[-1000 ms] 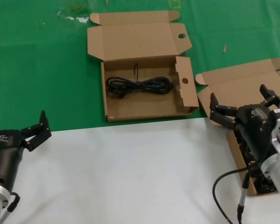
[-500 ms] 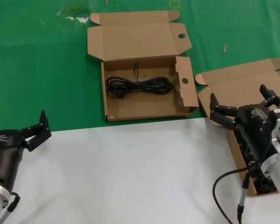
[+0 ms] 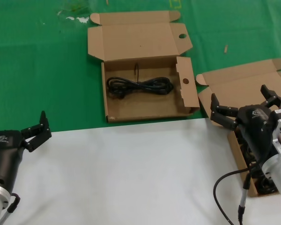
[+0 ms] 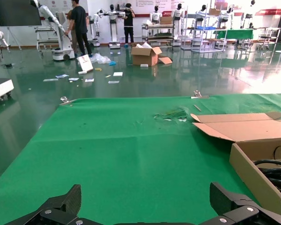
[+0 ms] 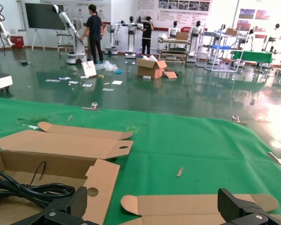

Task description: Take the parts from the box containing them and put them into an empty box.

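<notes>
A shallow cardboard box with round holes in its lid tab and side flap (image 3: 185,101) lies open at the table's middle, with one black looped cable (image 3: 139,86) in it. A second open box with a plain lid (image 3: 239,82) lies at the right. My right arm hides most of it, and dark cables (image 3: 266,186) show in its near end. My right gripper (image 3: 241,101) is open and empty above this box. My left gripper (image 3: 35,131) is open and empty at the near left, over the edge of the green cloth. The holed box (image 5: 100,180) and its cable (image 5: 18,187) also show in the right wrist view.
Green cloth (image 3: 37,70) covers the far half of the table and a white surface (image 3: 131,173) the near half. A small stick (image 3: 225,48) and white scraps (image 3: 77,18) lie on the cloth. The left wrist view shows the holed box's corner (image 4: 253,176).
</notes>
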Controlling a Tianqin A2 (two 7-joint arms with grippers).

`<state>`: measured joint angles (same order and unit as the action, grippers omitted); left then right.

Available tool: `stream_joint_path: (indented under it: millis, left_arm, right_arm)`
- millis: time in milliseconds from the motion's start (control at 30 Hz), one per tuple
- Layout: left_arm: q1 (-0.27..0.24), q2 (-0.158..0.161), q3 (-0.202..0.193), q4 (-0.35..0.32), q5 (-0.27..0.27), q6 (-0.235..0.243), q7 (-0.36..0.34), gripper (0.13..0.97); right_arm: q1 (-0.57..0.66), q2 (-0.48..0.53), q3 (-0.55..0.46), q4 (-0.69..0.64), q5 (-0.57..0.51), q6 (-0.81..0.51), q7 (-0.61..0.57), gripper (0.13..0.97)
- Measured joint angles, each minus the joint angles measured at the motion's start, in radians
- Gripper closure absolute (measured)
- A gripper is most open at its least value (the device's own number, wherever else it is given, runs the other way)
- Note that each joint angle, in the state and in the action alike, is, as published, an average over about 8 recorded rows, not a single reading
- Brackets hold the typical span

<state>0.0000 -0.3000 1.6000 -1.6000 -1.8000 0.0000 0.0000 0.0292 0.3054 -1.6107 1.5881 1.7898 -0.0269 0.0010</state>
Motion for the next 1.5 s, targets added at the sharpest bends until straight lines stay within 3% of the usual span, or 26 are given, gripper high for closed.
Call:
stream_joint_path:
  millis: [1500]
  left_arm:
    - [0.0, 0.0, 0.0, 0.0, 0.0, 0.0, 0.0, 0.132]
  right_arm:
    - [0.0, 0.0, 0.0, 0.0, 0.0, 0.0, 0.0, 0.129]
